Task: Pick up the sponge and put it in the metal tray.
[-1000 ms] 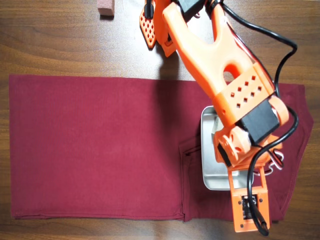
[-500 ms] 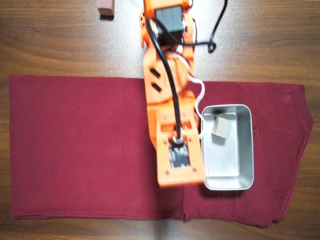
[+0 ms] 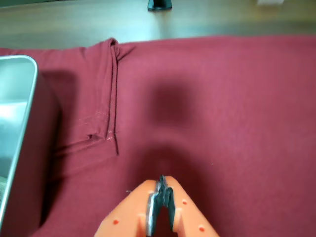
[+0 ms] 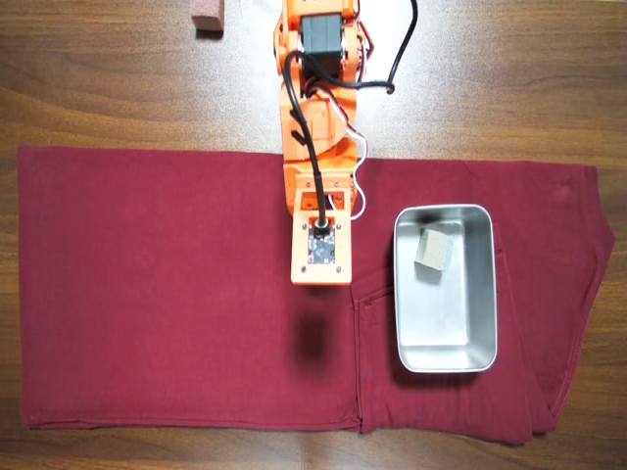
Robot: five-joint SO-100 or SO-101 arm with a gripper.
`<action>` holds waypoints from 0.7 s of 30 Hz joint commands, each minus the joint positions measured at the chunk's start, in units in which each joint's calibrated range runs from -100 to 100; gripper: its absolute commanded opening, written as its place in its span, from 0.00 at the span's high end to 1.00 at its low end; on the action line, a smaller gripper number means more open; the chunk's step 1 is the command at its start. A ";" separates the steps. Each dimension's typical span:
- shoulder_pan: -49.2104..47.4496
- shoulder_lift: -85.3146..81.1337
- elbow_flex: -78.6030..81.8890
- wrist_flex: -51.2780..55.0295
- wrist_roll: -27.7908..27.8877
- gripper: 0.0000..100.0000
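The sponge [image 4: 434, 251], a small beige-grey foam block, lies inside the metal tray [image 4: 446, 357], near its top end in the overhead view. The tray sits on a dark red cloth [image 4: 157, 294]. In the wrist view only part of the tray shows, at the left edge. My gripper [image 3: 162, 181] is orange; its jaws are closed together with nothing between them, above bare cloth. In the overhead view my arm's wrist [image 4: 318, 245] hovers just left of the tray and hides the fingertips.
A pinkish-brown block [image 4: 207, 17] lies on the wooden table at the top, left of the arm's base. The cloth has a folded seam [image 3: 114, 98] between gripper and tray. A black object [image 3: 159, 5] stands beyond the cloth's far edge.
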 commanded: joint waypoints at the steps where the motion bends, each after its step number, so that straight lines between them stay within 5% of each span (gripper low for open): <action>1: -0.22 -0.74 1.35 0.23 -0.78 1.00; 5: 0.65 -0.83 6.26 -8.53 0.00 1.00; 9: 1.03 -0.83 6.26 -4.94 -0.29 1.00; 11: 1.61 -0.83 6.26 -0.42 -0.78 1.00; 16: 1.03 -0.83 6.26 33.15 -2.30 1.00; 21: 1.22 -0.83 6.35 33.15 -2.05 1.00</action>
